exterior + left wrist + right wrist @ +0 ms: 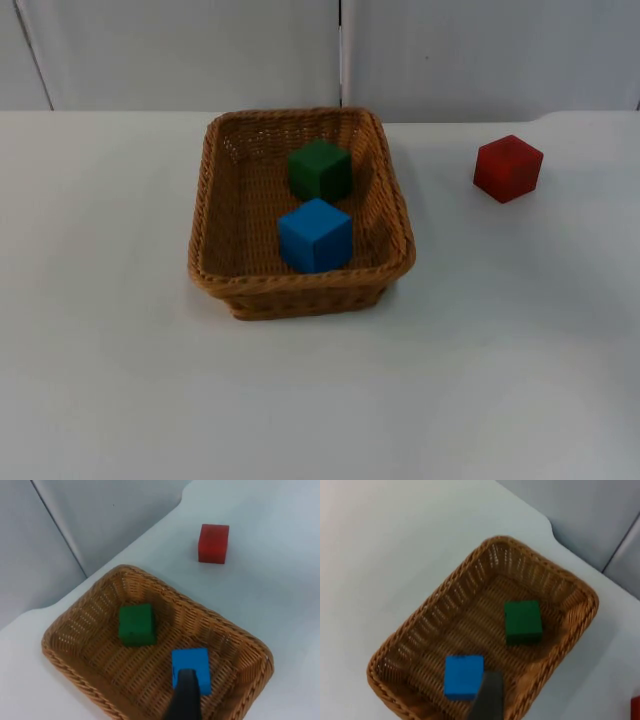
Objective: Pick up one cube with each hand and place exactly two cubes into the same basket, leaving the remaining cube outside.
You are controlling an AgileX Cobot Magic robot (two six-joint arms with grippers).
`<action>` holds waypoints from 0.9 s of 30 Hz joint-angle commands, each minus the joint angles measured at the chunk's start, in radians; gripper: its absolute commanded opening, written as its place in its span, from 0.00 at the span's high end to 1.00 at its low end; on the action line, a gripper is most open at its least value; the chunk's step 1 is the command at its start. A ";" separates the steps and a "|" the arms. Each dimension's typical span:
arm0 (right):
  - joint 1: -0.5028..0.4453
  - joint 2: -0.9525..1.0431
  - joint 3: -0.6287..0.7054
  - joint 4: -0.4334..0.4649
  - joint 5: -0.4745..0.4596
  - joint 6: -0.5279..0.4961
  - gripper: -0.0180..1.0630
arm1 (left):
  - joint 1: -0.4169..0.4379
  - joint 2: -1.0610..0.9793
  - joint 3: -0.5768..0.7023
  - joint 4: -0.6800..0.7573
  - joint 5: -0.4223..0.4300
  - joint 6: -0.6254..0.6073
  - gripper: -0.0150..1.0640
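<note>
A brown wicker basket [300, 283] stands mid-table with a green cube [320, 170] toward its far side and a blue cube [315, 236] toward its near side, both resting on its floor. A red cube [508, 168] sits alone on the table to the basket's right, well apart from it. My left gripper [184, 700] hangs high up, away from the basket [165, 591] and the blue cube [191, 667], with the green cube [136, 625] and red cube [214, 543] beyond. My right gripper [489, 697] also hovers high up, away from the basket [431, 604] and short of the green cube [523, 622].
The white table [120, 380] runs back to the grey partition wall [200, 50] just behind the basket. A sliver of the red cube [636, 707] shows in the right wrist view.
</note>
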 commanded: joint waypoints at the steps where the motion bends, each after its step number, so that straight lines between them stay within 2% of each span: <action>1: -0.004 -0.065 0.128 0.006 -0.096 -0.011 0.31 | -0.003 -0.018 0.011 -0.001 -0.007 -0.015 0.34; 4: -0.004 -0.155 0.301 0.004 -0.208 -0.011 0.31 | -0.003 -0.039 0.029 -0.001 -0.007 -0.020 0.34; 5: -0.004 -0.155 0.301 0.004 -0.208 -0.011 0.31 | -0.003 -0.039 0.029 -0.001 -0.007 -0.020 0.34; 9: -0.004 -0.259 0.482 0.002 -0.288 -0.012 0.31 | -0.003 -0.081 0.054 -0.004 -0.007 -0.037 0.34; 10: -0.004 -0.259 0.482 0.002 -0.288 -0.012 0.31 | -0.003 -0.081 0.054 -0.004 -0.007 -0.037 0.34; 15: -0.004 -0.395 0.661 0.004 -0.384 -0.012 0.31 | -0.003 -0.134 0.055 -0.004 -0.002 -0.093 0.34; 18: -0.004 -0.447 0.721 0.006 -0.407 -0.012 0.31 | -0.003 -0.159 0.055 -0.004 0.009 -0.107 0.34; 27: -0.004 -0.592 0.827 0.024 -0.382 -0.012 0.31 | -0.003 -0.249 0.103 -0.007 0.021 -0.157 0.34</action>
